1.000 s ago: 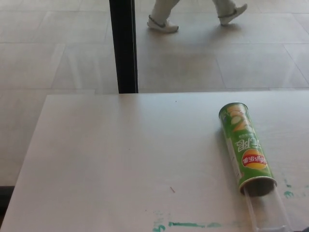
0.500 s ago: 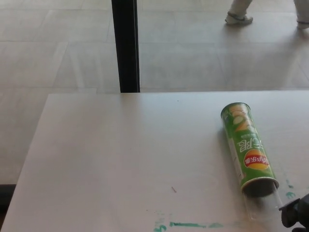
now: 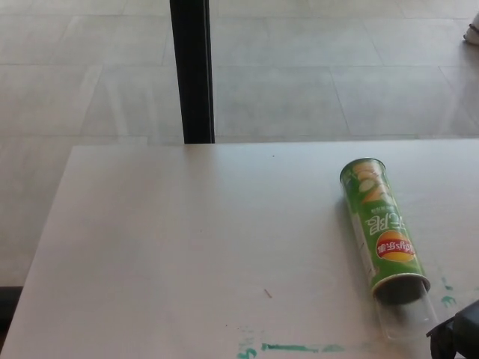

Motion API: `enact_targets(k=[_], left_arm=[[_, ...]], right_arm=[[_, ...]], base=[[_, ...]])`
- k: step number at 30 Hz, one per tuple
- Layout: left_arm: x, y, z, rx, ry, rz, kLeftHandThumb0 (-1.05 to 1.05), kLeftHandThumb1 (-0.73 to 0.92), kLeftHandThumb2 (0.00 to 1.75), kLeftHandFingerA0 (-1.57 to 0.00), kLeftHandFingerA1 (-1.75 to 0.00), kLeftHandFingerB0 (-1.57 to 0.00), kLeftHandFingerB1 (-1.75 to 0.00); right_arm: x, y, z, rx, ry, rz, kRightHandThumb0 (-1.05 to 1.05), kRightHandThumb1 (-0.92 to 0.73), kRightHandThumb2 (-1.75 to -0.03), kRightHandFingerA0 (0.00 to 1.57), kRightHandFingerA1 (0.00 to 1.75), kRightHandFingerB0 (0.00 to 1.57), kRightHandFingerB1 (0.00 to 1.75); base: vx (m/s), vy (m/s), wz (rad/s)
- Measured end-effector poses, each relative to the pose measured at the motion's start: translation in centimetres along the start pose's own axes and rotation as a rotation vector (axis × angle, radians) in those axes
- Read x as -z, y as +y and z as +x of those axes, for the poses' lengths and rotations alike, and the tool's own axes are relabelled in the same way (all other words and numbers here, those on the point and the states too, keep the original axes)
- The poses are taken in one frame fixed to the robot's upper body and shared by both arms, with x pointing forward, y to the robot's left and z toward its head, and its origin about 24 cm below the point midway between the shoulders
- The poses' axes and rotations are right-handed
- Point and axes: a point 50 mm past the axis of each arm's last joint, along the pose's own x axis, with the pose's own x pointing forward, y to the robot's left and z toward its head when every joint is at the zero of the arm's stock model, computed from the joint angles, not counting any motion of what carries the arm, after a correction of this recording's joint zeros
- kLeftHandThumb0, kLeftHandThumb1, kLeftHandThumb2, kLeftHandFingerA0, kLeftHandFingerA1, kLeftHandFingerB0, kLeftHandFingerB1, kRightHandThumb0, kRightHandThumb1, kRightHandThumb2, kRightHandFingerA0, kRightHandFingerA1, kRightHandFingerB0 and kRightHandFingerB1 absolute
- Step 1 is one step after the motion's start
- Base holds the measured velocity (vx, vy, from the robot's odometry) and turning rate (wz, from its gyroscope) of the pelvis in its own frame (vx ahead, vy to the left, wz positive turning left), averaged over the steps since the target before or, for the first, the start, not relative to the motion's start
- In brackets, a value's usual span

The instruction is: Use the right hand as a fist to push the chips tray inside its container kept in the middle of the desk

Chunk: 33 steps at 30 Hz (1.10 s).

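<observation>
Can and tray on my desk's right side.

I see the green cardboard chips can (image 3: 380,228) lying on the pale wooden desk (image 3: 187,247), clear plastic tray (image 3: 408,320) protruding from its near mouth, my black right hand (image 3: 458,336) just beside.

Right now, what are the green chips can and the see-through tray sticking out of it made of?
The chips can looks like cardboard with a glossy printed green wrap; its surface shows a soft sheen. The tray poking out of its near, open end seems to be clear, thin plastic, since the pale desk shows through it.
</observation>
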Motion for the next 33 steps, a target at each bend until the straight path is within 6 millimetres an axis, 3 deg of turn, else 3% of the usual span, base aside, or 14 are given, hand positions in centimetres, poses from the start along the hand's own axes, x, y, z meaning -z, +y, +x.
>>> enact_targets(k=[1,2,15,16,18,20,21,24,25,27,29,30,31,33], left_arm=[[0.0,0.0,0.0,0.001,-0.001,-0.002,-0.89,0.64,1.6,-0.12,-0.89,-0.02,-0.57],[0.0,0.0,0.0,0.001,-0.002,-0.003,-0.9,0.62,1.6,-0.13,-0.9,-0.01,-0.56],[-0.5,0.2,0.0,-0.004,-0.017,-0.01,-0.86,0.65,1.61,-0.15,-0.91,-0.03,-0.58],[-0.5,0.3,-0.1,-0.006,-0.019,-0.011,-0.8,0.45,1.65,-0.1,-1.2,0.0,-0.49],[-0.3,0.5,-0.2,-0.01,-0.017,-0.014,-0.87,0.66,1.61,-0.11,-0.89,-0.02,-0.55],[-0.1,0.6,-0.3,-0.011,-0.01,-0.016,-0.88,0.66,1.61,-0.1,-0.89,-0.01,-0.55],[0.0,0.7,-0.3,-0.011,-0.006,-0.017,-0.83,0.48,1.65,-0.21,-1.07,0.0,-0.46],[0.1,0.7,-0.3,-0.011,-0.004,-0.019,-0.81,0.58,1.53,-0.19,-0.91,0.0,-0.55],[0.1,0.8,-0.4,-0.012,-0.002,-0.02,-0.76,0.53,1.6,-0.13,-1.23,0.0,-0.43],[0.2,0.8,-0.4,-0.013,0.0,-0.022,-0.76,0.53,1.6,-0.13,-1.23,0.0,-0.43],[0.2,0.8,-0.4,-0.014,0.002,-0.022,-0.88,0.66,1.6,-0.15,-0.91,-0.04,-0.58],[0.2,0.8,-0.4,-0.014,0.001,-0.021,-0.81,0.49,1.64,-0.23,-1.1,0.0,-0.52],[0.2,0.8,-0.4,-0.013,-0.003,-0.02,-0.83,0.66,1.58,-0.16,-0.9,-0.02,-0.57],[0.1,0.8,-0.4,-0.013,-0.007,-0.024,-0.89,0.66,1.61,-0.18,-0.93,-0.03,-0.58]], right_arm=[[-0.2,0.2,0.1,-0.004,-0.002,0.011,-0.74,-0.65,-0.96,0.95,0.87,0.73,0.61],[-0.3,0.4,0.2,-0.008,-0.004,0.019,-0.7,-0.85,-0.66,0.93,0.85,0.75,0.49],[-0.7,0.6,1.1,0.004,0.021,0.081,-0.67,-0.84,-0.65,0.93,1.04,0.68,0.49],[-0.6,0.6,1.1,0.006,0.025,0.081,-0.67,-0.83,-0.65,0.93,1.03,0.69,0.48],[-0.4,0.7,1.3,0.009,0.038,0.079,-0.66,-0.8,-0.64,0.93,1.09,0.69,0.51],[-0.1,0.5,1.5,0.019,0.05,0.078,-0.66,-0.81,-0.65,0.93,1.14,0.68,0.5],[0.0,0.4,1.6,0.028,0.056,0.076,-0.65,-0.8,-0.64,0.95,1.07,0.69,0.5],[0.4,-0.1,1.9,0.047,0.071,0.072,-0.66,-0.81,-0.64,0.95,1.09,0.71,0.5],[0.4,-0.4,2.0,0.055,0.076,0.064,-0.65,-0.81,-0.65,0.96,1.17,0.71,0.51],[0.4,-0.8,2.4,0.067,0.079,0.047,-0.65,-0.81,-0.65,0.96,1.17,0.71,0.51],[0.4,-1.0,2.6,0.071,0.083,0.034,-0.65,-0.82,-0.65,0.91,1.09,0.68,0.52],[0.5,-1.0,2.8,0.07,0.086,0.031,-0.64,-0.82,-0.64,0.93,1.03,0.68,0.51],[0.5,-1.1,3.0,0.068,0.09,0.028,-0.64,-0.82,-0.64,0.94,0.91,0.66,0.48],[0.4,-1.0,3.4,0.06,0.094,0.025,-0.63,-0.81,-0.64,0.96,0.97,0.64,0.48]], base=[[0.0,0.0,0.0],[0.0,0.0,0.0],[0.0,0.0,0.0],[0.0,0.0,0.0],[0.0,0.0,0.0],[0.0,0.0,0.0],[0.0,0.0,0.0],[0.0,0.0,0.0],[0.0,0.0,0.0],[0.0,0.0,0.0],[0.0,0.0,0.0],[0.0,0.0,0.0],[0.0,0.0,0.0],[0.0,0.0,0.0]])
